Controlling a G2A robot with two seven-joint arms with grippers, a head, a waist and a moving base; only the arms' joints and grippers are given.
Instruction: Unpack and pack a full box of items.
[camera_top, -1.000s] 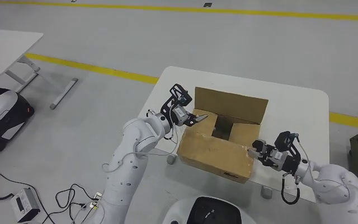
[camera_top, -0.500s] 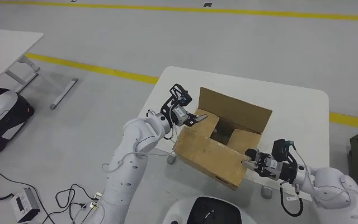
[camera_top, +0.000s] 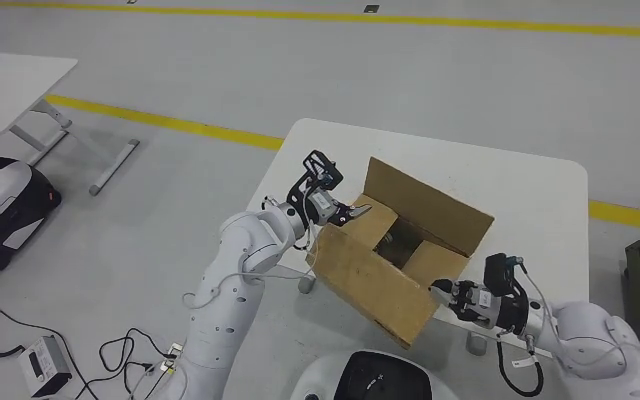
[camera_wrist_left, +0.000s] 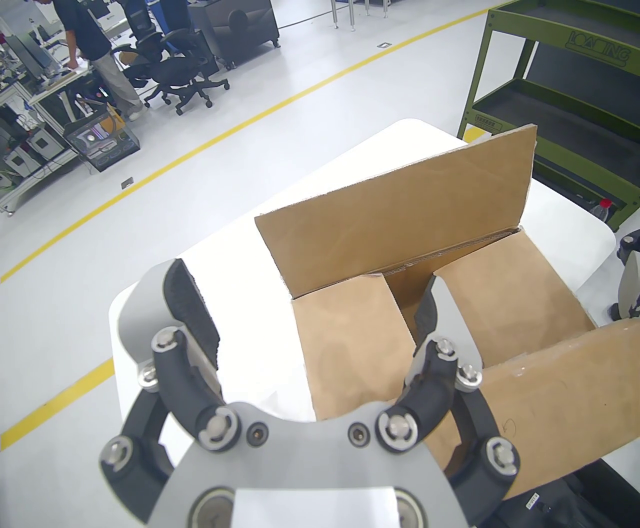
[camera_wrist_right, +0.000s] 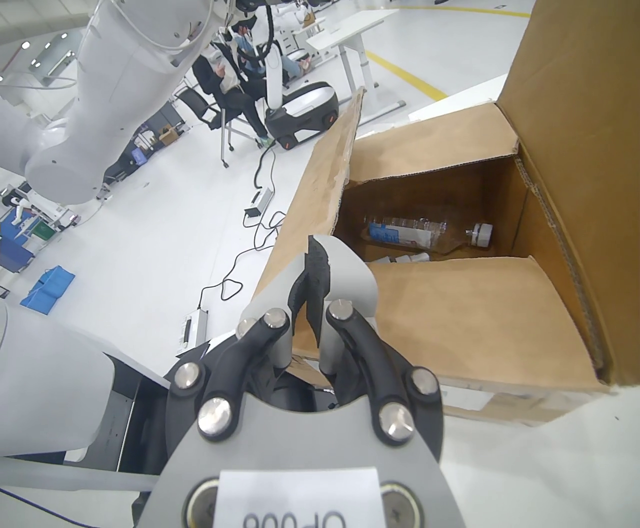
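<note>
Right wrist view: the right gripper (camera_wrist_right: 315, 250), fingers pressed together, sits at the cardboard box's (camera_wrist_right: 450, 310) near right corner, close to the worktop's (camera_top: 530, 190) near edge. I cannot tell whether it pinches the long flap. The box stands askew mid-worktop, with a clear plastic bottle (camera_wrist_right: 415, 232) lying on its floor. Farther off, toward the left edge, the left gripper (camera_wrist_left: 305, 280) hovers spread wide over the box's end flap.

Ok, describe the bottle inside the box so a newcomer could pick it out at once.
On the white table stands an open cardboard box. Down on its floor lies a bottle, on its side. It is clear plastic with a blue-and-white label and a white cap, unlike the small pale item beside it, which is half hidden by a flap.
</note>
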